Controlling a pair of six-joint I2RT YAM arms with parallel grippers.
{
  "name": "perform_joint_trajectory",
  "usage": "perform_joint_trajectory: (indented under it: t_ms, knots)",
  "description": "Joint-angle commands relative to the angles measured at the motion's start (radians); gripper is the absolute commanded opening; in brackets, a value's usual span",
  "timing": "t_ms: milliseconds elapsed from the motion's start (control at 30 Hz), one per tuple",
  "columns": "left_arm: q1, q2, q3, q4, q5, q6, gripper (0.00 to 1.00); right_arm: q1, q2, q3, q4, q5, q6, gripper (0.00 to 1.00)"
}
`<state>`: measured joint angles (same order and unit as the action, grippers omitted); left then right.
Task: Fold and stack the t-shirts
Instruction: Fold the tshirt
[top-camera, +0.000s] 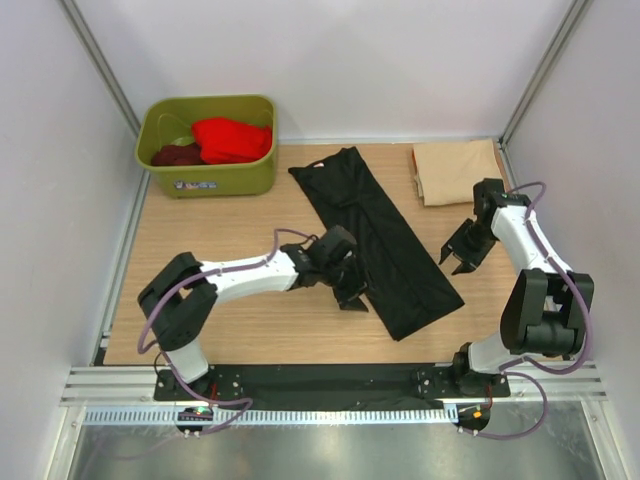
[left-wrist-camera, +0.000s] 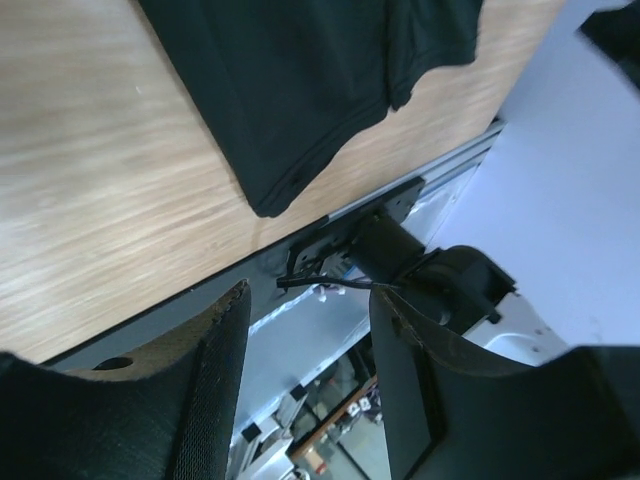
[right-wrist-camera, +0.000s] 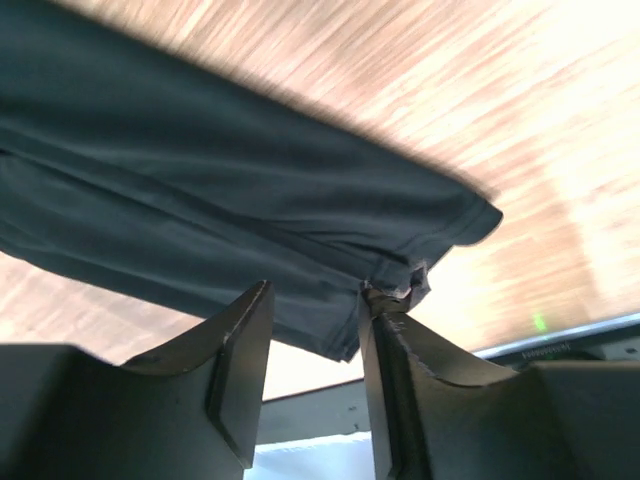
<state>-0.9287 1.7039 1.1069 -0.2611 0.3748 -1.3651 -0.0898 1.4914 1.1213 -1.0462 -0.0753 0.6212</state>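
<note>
We find both grippers with jaws apart and nothing between them. The left gripper (top-camera: 352, 290) hovers at the left edge of the black t-shirt (top-camera: 375, 235); the right gripper (top-camera: 458, 255) stands just beside its near right corner.

The black t-shirt lies on the table (top-camera: 230, 225) as a long narrow strip, set diagonally. The beige t-shirt (top-camera: 455, 172) rests folded at the far right corner. The red t-shirt (top-camera: 232, 138) and the maroon t-shirt (top-camera: 177, 155) sit crumpled in the olive-green tub (top-camera: 205, 185).

Risks, in our judgement:
- A cross fold taken on this slant may land skewed.
- A pinch that catches only the top layer would pull the lengthwise fold open, as the layers look loose at the hem.
- The near end lies close to the table's front edge, and a drag could carry it over.

Materials: the black cloth is matte, thin and limp, with stitched hems and a sleeve flap showing at one side. The table is smooth wood-grain laminate and will likely let cloth slide. The tub is rigid plastic with rounded corners.
</note>
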Motion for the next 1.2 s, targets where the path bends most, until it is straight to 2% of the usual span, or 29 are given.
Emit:
perform_joint_trajectory:
  t_ms: [0,100,300,433,733,1000,1167]
  knots:
    - [-0.061,0.037,0.028,0.092,-0.022,-0.086,0.54,-0.039,0.013,-0.032,0.037,-0.035,0.000,0.45]
    - [-0.081,0.065,0.004,0.123,-0.033,-0.114,0.56,-0.071,0.015,-0.078,0.090,-0.043,0.017,0.43]
    - [-0.090,0.112,-0.074,0.247,-0.007,-0.201,0.56,-0.077,0.006,-0.150,0.091,0.052,0.009,0.42]
    - [-0.101,0.132,-0.068,0.246,-0.017,-0.200,0.56,-0.100,0.000,-0.192,0.104,0.126,-0.003,0.41]
    - [-0.113,0.149,-0.084,0.229,-0.027,-0.216,0.55,-0.107,0.001,-0.310,0.179,0.123,0.006,0.38]
    - [-0.131,0.183,-0.062,0.227,-0.031,-0.229,0.55,-0.107,-0.034,-0.302,0.153,0.149,0.003,0.40]
    - [-0.145,0.186,-0.053,0.227,-0.046,-0.230,0.54,-0.108,-0.063,-0.282,0.133,0.200,0.002,0.46]
